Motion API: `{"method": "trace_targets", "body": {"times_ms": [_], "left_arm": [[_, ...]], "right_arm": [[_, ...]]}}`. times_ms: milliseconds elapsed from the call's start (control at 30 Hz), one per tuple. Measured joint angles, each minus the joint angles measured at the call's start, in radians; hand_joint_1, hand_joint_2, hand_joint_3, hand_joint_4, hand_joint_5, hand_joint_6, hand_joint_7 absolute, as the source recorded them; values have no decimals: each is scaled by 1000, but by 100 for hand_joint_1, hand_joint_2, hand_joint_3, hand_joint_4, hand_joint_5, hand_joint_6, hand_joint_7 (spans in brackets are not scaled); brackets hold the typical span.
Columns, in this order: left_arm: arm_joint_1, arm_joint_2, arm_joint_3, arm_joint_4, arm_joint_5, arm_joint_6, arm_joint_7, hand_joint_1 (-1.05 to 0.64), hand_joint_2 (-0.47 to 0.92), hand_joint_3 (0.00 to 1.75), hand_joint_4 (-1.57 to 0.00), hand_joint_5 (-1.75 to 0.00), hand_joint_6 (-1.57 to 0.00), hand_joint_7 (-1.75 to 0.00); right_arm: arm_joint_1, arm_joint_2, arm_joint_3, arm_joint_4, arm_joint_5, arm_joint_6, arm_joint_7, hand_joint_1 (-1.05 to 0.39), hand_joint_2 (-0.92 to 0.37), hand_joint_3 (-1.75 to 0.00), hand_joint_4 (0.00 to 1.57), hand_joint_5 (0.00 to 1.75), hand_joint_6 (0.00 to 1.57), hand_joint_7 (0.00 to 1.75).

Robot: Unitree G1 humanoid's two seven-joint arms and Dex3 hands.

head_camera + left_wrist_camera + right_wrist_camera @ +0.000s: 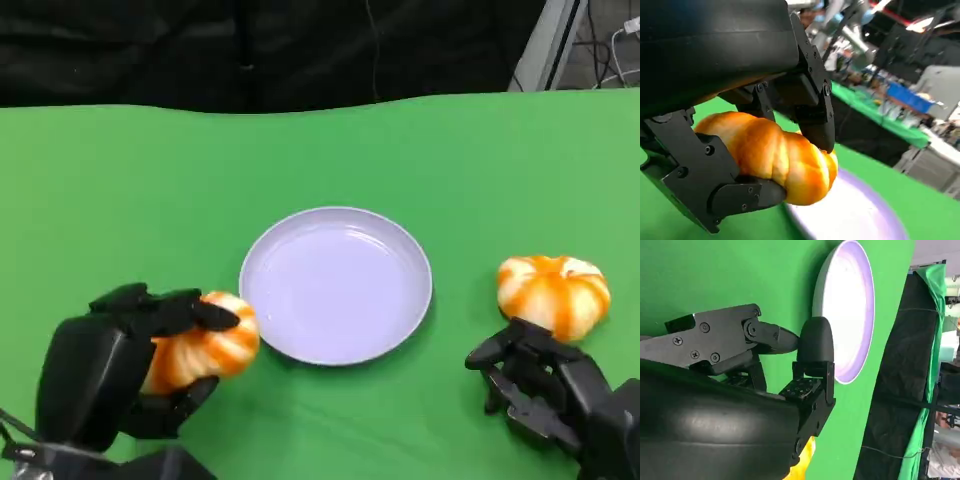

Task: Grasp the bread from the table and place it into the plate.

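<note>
In the head view, one bread roll [205, 352] is gripped in the left hand [130, 365], with fingers laid over its top and others curled beneath, so that it is clamped from both sides and can be carried. It is held just beside the near-left rim of the plate [415, 300], which appears to put the transfer at its last stretch; the roll has not yet been brought over the dish. A second bread roll [553, 291] is seen resting on the green bench [120, 200], to the right of the plate. The right hand [540, 385] is placed just short of it, fingers closed and nothing held, seemingly readied for a later grasp.

In the left wrist view, the roll [775, 162] is seen pinched between an upper finger [815, 120] and a lower one, with the plate [860, 215] lying just beyond it.

In the right wrist view, the closed fingers [815, 347] are pointed toward the plate [852, 315], and a sliver of orange bread [805, 462] is glimpsed past the shell of the hand.
</note>
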Motion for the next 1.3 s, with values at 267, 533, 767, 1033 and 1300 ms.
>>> {"method": "trace_targets", "body": {"times_ms": [267, 533, 767, 1033, 1300], "left_arm": [[-47, -1, -1, 34, 2, -47, -5, -12, 40, 123, -111, -124, -107, -98], [-150, -33, -36, 180, -36, -101, -46, -13, 52, 109, -104, -127, -100, -105], [-264, -74, -67, 299, -45, -116, -71, -13, 53, 109, -96, -147, -98, -113], [-380, -125, -103, 421, -42, -127, -71, -12, 53, 110, -85, -166, -92, -122], [-500, -171, -135, 559, -35, -128, -70, -14, 54, 107, -86, -165, -90, -123]], "right_arm": [[-2, 1, 1, 6, 0, -1, -1, -24, -92, -50, 61, 175, 68, 121], [-7, 3, 6, 13, -5, -3, -10, -25, -92, -49, 61, 175, 69, 120], [-9, 3, 10, 15, -8, -7, -14, -25, -92, -49, 62, 175, 69, 119], [-9, 4, 13, 14, -14, -10, -20, -25, -92, -49, 63, 173, 69, 118], [-9, 5, 15, 13, -14, -13, -20, -23, -92, -50, 65, 172, 69, 118]]}}
